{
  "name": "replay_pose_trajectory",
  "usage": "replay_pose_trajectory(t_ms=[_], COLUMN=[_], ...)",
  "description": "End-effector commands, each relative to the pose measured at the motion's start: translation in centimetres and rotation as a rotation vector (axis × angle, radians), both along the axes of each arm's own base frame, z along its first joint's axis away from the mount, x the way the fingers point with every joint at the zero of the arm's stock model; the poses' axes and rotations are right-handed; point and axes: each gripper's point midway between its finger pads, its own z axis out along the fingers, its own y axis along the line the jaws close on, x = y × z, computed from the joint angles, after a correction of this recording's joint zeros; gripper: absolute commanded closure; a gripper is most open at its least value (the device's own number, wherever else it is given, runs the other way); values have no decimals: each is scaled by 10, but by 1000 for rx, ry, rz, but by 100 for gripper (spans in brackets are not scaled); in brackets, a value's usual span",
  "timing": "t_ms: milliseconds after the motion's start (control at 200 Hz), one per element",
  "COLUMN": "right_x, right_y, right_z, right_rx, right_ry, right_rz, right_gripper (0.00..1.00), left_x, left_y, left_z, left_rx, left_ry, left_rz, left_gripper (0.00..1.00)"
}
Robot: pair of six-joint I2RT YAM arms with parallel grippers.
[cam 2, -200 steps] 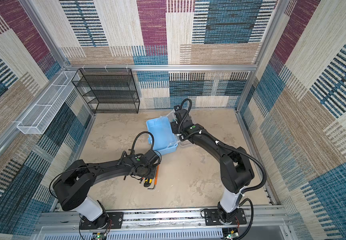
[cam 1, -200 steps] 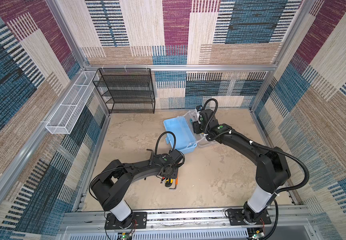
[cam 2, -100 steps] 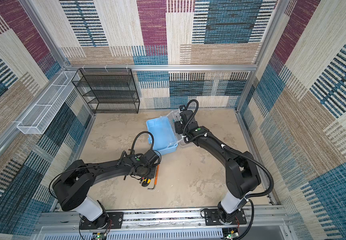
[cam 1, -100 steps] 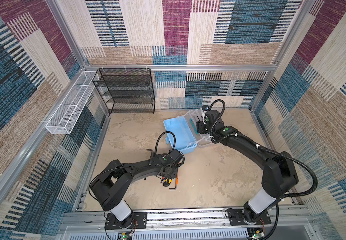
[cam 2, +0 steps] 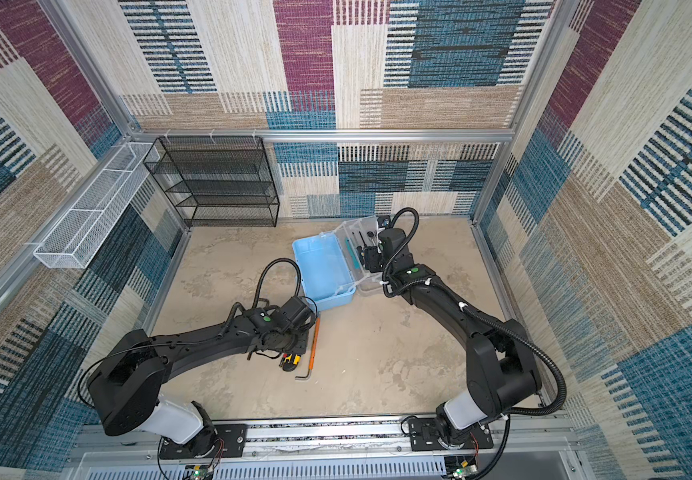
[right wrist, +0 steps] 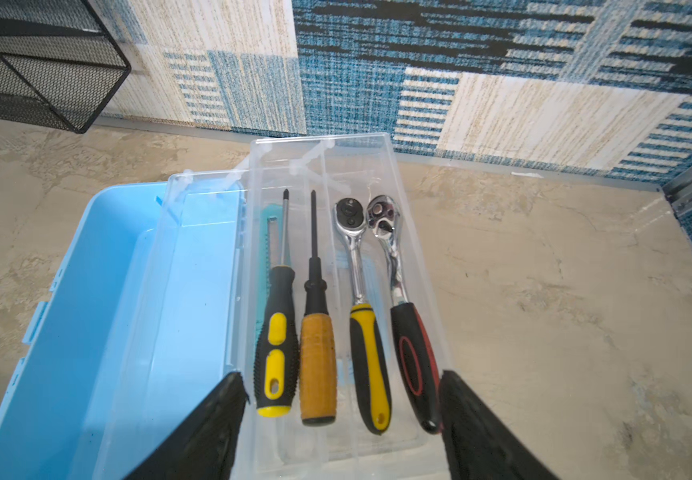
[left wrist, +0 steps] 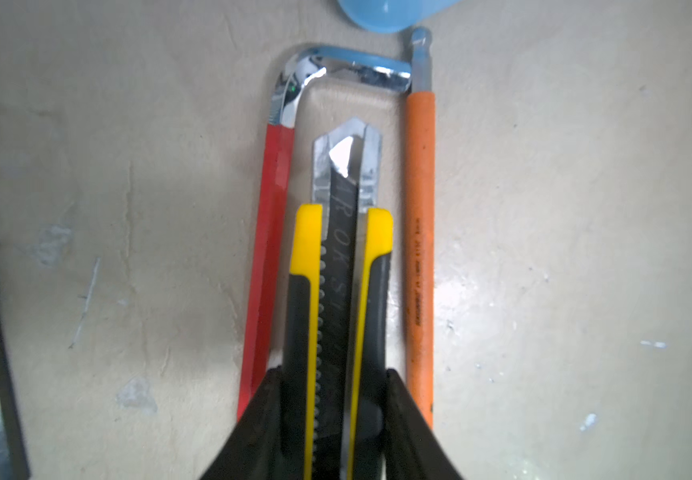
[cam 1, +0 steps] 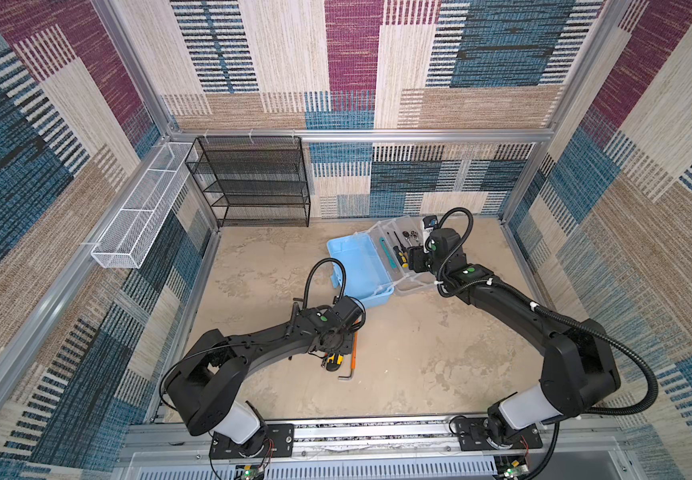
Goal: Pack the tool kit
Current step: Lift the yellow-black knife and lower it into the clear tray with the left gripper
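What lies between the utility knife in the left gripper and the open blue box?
Only the red hex key: its chrome bend lies flat on the floor ahead of the utility knife, toward the blue box. The orange hex key lies alongside. The left gripper holds the knife; lifting should clear both.

The utility knife bears partly legible lettering: "R OK ST".

1. The light-blue box stands open, just beside the wide-spread right gripper.
2. The clear lid lies folded back under this gripper. It holds a teal knife, two screwdrivers and two ratchets, all parallel.
3. The yellow-black utility knife is just off the floor, pinched by the left gripper.
4. The red hex key and the orange hex key flank that gripper, one on each side.
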Motion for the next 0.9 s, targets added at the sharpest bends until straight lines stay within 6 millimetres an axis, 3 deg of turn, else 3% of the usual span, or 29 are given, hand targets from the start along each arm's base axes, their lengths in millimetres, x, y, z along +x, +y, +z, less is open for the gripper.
replay_pose_trajectory(t_ms=[0,316,626,892], right_x=[3,-10,-24,-41], right_y=[-2,-31,-50,-59], right_z=[18,12,-4,-11], right_rx=[70,131,165,153], right_ry=[-72,-93,-68,-69], right_rz=[8,-28,-60,-55], right_gripper=[24,21,15,6], left_x=[8,43,118,175], left_y=[1,-18,-68,-105], left_z=[17,68,129,140], left_rx=[-16,-220,-448,-583], left_ry=[-43,-200,-296,-244], left_rz=[43,93,58,42], left_gripper=[92,93,95,97])
